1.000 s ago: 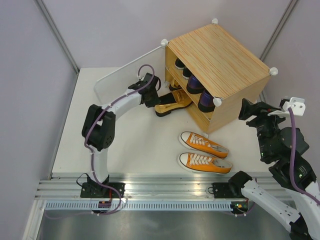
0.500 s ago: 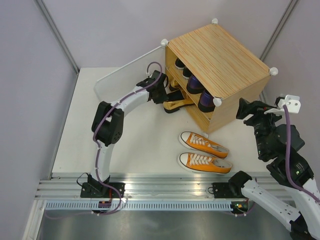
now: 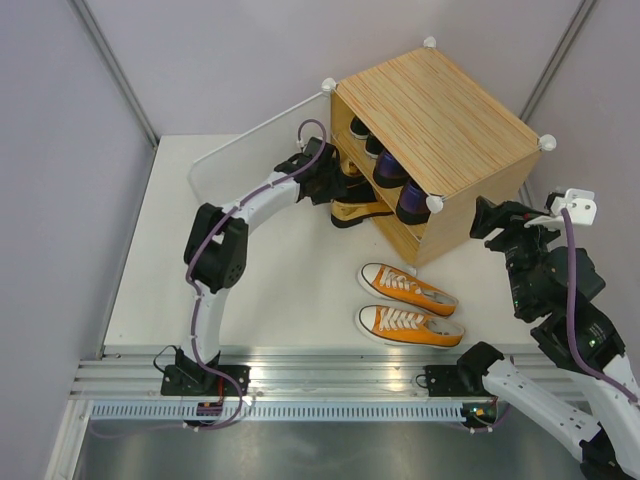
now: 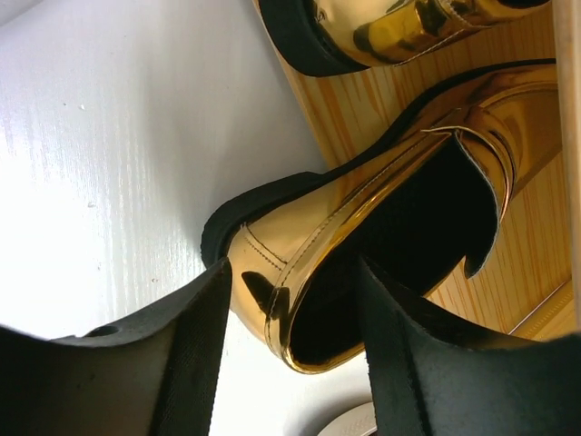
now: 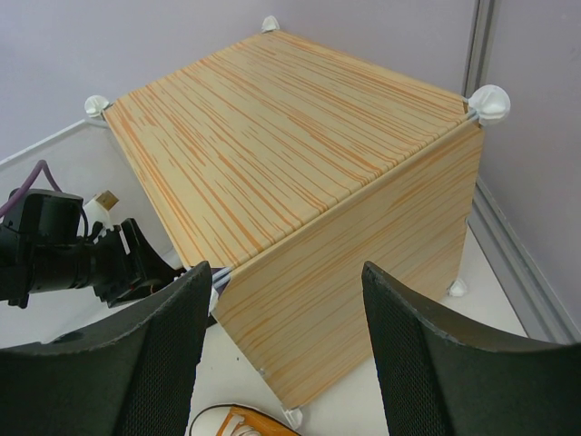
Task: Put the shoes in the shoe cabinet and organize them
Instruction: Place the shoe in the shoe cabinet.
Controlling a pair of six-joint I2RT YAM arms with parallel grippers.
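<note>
Left wrist view: the gold pump point(image 4: 309, 232), toe inside the cabinet point(image 4: 354, 118), is loosely straddled at the heel by the parted left end effector point(image 4: 292, 272), apparently for release.

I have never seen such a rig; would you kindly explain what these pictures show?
It is two robot arms fixed at the near edge of a white table, each ending in a two-finger gripper. One picture looks down from above; the other two come from cameras on the left and right wrists. On the table stand a wooden cabinet with its door swung open and a pair of orange sneakers. Dark shoes sit on the cabinet's upper shelf. The left gripper is at the lower shelf, its jaws open astride the heel of a gold shoe that lies partly inside, beside its mate. The right gripper is open and empty.
</note>
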